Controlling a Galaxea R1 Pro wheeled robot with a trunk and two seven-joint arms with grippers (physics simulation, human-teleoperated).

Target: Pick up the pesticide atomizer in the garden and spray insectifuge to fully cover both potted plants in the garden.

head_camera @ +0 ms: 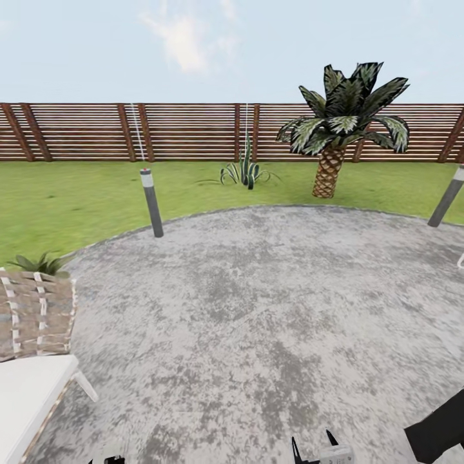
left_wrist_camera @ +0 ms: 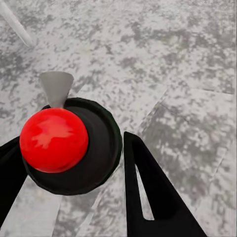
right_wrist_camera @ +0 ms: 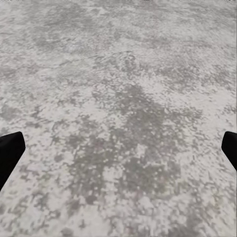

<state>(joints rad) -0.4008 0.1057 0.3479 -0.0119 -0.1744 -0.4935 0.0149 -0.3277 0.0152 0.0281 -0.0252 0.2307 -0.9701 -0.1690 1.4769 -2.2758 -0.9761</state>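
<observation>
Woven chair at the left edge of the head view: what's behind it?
Pointed green leaves of a small plant stick up behind the woven chair, where the patio meets the lawn. The chair back covers the plant's base, so any pot is hidden.

The chair (head_camera: 29,361) is chopped off by the head view's left edge, and its woven back hides most of the little plant (head_camera: 38,263) poking up behind it, so the pot can't be seen. Along the bottom edge two dark tips, a pale bit (head_camera: 325,451) and two black pieces show, too little to tell what they are, and a bollard (head_camera: 446,197) runs off the right side. The right end effector (right_wrist_camera: 118,148) is just black corners at the wrist view's sides.
</observation>
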